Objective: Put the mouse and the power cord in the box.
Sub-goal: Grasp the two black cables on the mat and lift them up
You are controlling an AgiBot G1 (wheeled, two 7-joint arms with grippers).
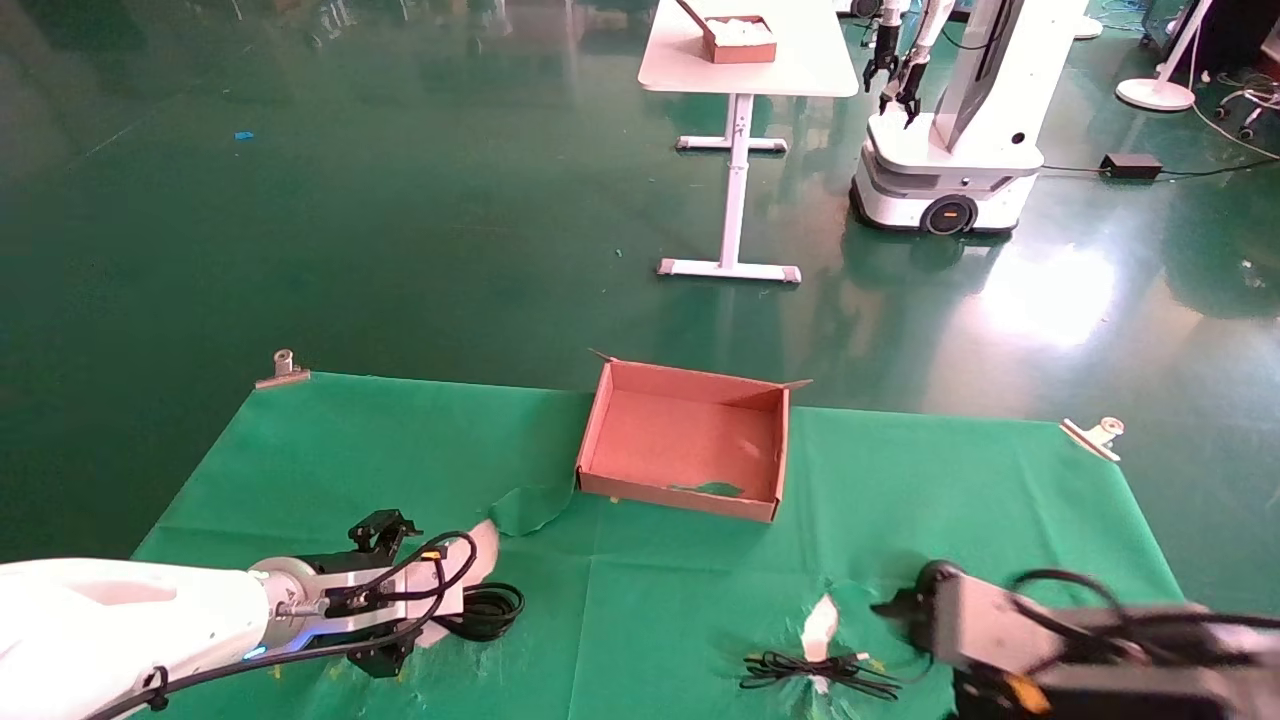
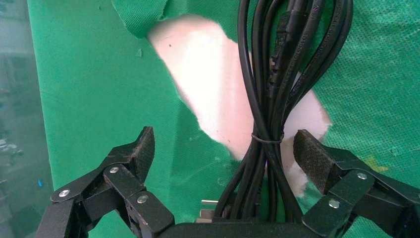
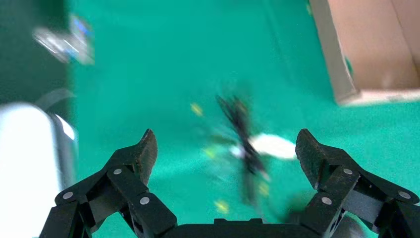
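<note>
A glossy green floor surrounds the desk point(image 1: 300, 450), which is covered by a green cloth point(image 1: 950, 480) held down by clips at the far corners.

Left side: the left tool point(image 2: 223, 153) is low over the near-left part of the desk, its jaws spread wide. The power cord point(image 2: 277, 94) lies between the two pads, over a tear in the cloth that exposes the pale desk surface; neither pad touches it.

Centre: the box point(image 1: 690, 440) sits open and upright at the far middle edge of the desk, with nothing inside.

Right side: a thin black cable bundle point(image 1: 815, 672) lies near the front edge beside a second small tear. The right tool point(image 3: 225, 156) hangs above this bundle, jaws spread wide, holding nothing. The mouse body cannot be made out.
</note>
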